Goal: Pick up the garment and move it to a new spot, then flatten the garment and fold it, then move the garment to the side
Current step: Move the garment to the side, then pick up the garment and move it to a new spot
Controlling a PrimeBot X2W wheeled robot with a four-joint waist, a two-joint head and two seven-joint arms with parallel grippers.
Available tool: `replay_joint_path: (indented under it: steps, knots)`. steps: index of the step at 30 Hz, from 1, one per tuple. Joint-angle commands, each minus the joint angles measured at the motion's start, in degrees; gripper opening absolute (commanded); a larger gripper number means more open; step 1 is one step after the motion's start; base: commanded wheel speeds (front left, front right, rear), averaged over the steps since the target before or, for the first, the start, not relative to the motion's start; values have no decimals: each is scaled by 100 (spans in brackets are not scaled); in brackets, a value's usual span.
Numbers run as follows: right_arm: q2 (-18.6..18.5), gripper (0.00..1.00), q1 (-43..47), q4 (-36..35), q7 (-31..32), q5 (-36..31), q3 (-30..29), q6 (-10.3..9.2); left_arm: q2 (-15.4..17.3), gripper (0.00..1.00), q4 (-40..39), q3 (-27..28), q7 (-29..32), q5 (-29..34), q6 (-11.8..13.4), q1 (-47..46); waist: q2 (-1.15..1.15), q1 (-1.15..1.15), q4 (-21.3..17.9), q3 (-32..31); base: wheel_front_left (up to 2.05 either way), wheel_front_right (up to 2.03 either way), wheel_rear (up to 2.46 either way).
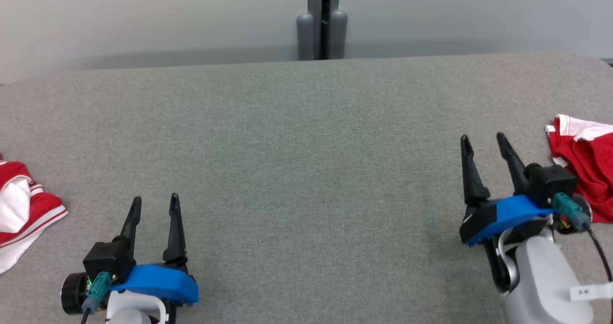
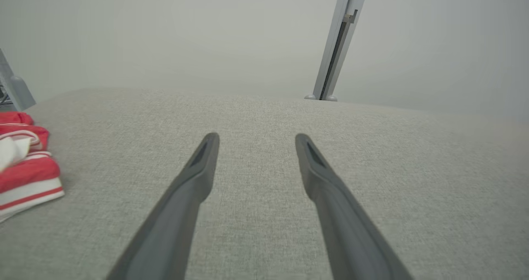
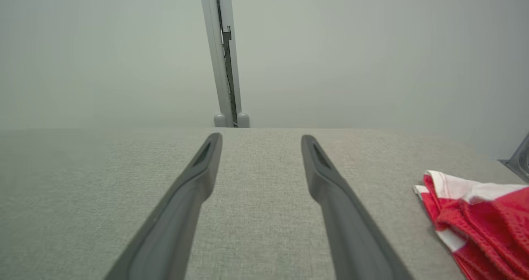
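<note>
Now over the grey desk (image 1: 306,123), both arms on the near side of the grey post (image 1: 322,22) at its far edge. Left tool (image 1: 155,198), well to the left of the post and farther back from it: fingers spread wide, pinching nothing, bare desk fabric between them. Same spread of the left tool (image 2: 256,137) in the left wrist view, the post (image 2: 337,44) leaning up to the right beyond the fingertips. Right tool (image 1: 482,137), well to the right of the post and a little closer to it than its twin: fingers likewise parted and empty. Right tool (image 3: 261,136) parted too in the right wrist view, pointing almost straight at the post (image 3: 223,65). Red mesh garment (image 1: 586,166), white-trimmed and crumpled, lying on the desk far right of the post, just beside the right tool on its outer side, fingers clear of the cloth. Same red mesh garment (image 3: 483,218) bunched low at the right of the right wrist view. Second piece, a striped garment (image 1: 24,209) in red and white, heaped at the desk's edge far left of the post, outward of the left tool and apart from it.
</note>
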Motion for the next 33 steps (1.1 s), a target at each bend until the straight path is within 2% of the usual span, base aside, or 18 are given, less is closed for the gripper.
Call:
replay_joint_path:
  steps: [1,7,12,21,33]
  knots:
    - [-10,100,145,-16,-16,71,33,0,-32,100,28,53,0,39,-16,36,0,0,27,-39,0,0,0]
    - [-10,100,817,29,-16,387,524,0,-116,100,175,319,0,113,-34,312,0,0,160,-349,0,0,0]
    - [-9,100,1146,80,-17,534,658,0,-173,100,258,419,0,127,-60,517,0,0,181,-574,0,0,0]
    - [-10,100,1500,-34,-17,712,504,0,-202,100,215,343,0,54,-35,827,0,0,247,-930,0,0,0]
    - [-8,100,1595,-9,-17,686,658,0,-200,100,243,195,0,8,65,830,0,0,457,-904,0,0,0]
